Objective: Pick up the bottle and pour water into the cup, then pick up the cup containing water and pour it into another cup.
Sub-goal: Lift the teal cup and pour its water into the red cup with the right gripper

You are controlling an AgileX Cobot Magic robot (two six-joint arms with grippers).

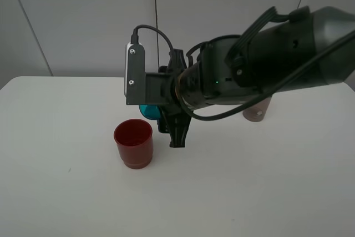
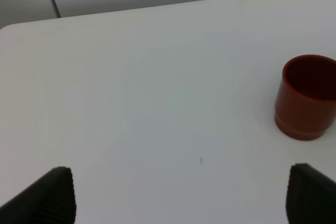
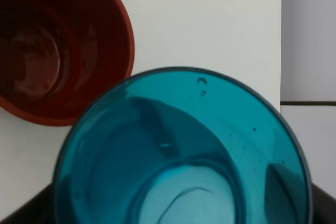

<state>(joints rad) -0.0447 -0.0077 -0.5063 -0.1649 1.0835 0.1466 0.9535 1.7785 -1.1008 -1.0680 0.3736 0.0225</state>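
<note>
translucent teal cup (image 3: 184, 150) gripped by right claw (image 1: 168, 121) | squat red cup (image 1: 133, 143) beside | left claw (image 2: 181, 198) spread wide

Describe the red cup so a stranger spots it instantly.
On the white table, look left of the dark robot arm and its tip. The red cup stands there: squat, wide, with a stepped base; the teal cup beside it differs in colour.

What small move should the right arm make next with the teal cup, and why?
Probably ease the cup sideways until its lip is over the red cup, then tip further. The right gripper holds it tilted beside the red cup, with liquid apparently inside, and its rim looks to be only at the red rim's edge.
</note>
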